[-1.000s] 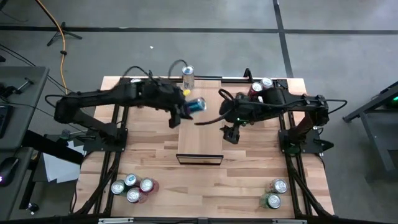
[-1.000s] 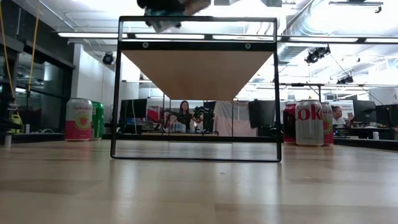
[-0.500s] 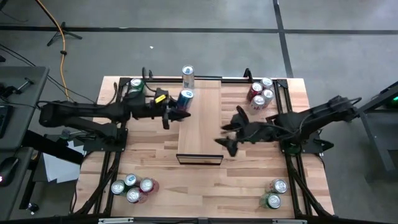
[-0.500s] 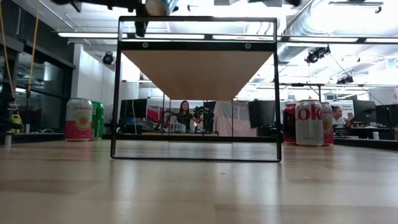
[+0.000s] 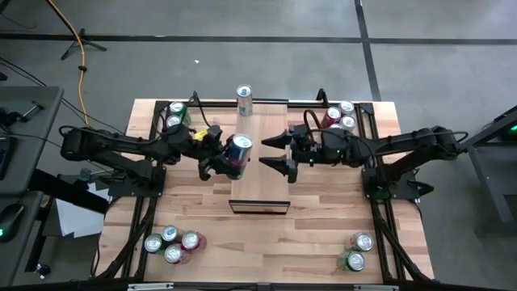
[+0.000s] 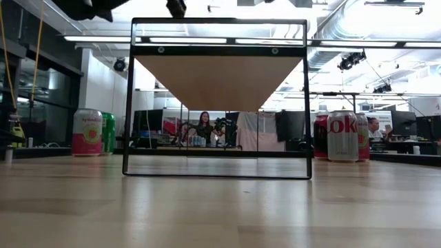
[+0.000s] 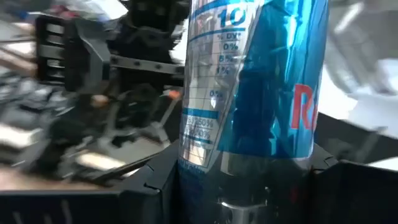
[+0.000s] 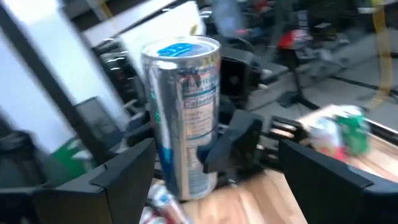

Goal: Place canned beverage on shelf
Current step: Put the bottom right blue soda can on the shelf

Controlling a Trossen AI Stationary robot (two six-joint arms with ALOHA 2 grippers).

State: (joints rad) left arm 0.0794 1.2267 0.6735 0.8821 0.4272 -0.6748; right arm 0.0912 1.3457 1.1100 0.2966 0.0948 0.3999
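Observation:
A blue and silver can (image 5: 239, 147) stands upright in my left gripper (image 5: 229, 157), at the left long edge of the shelf (image 5: 262, 182), a pale wood panel with a dark frame at its near end (image 6: 217, 48). The can also shows in the left wrist view (image 7: 255, 93) and the right wrist view (image 8: 183, 106). My right gripper (image 5: 276, 151) is open and empty over the shelf, just right of the can, pointing at it. A second can (image 5: 244, 99) stands on the shelf's far end. My left gripper pinches the can's lower half (image 8: 186, 155) between its two fingers (image 8: 219, 148), one on each side. The fingers come level from the table's left. The can is upright, top up; whether its base touches the shelf I cannot tell.
Cans stand in groups on the table: far left (image 5: 174, 113), far right (image 5: 338, 117), near left (image 5: 172, 244) and near right (image 5: 357, 250). The low view shows a pink can (image 6: 87, 132) and a Coke can (image 6: 342, 136) beside the shelf frame. People sit in the room behind.
My left gripper has carried the can toward the table's near edge along the shelf's left edge, and the can has turned from tilted to upright. My right gripper has swung toward the far edge and left, toward the can.

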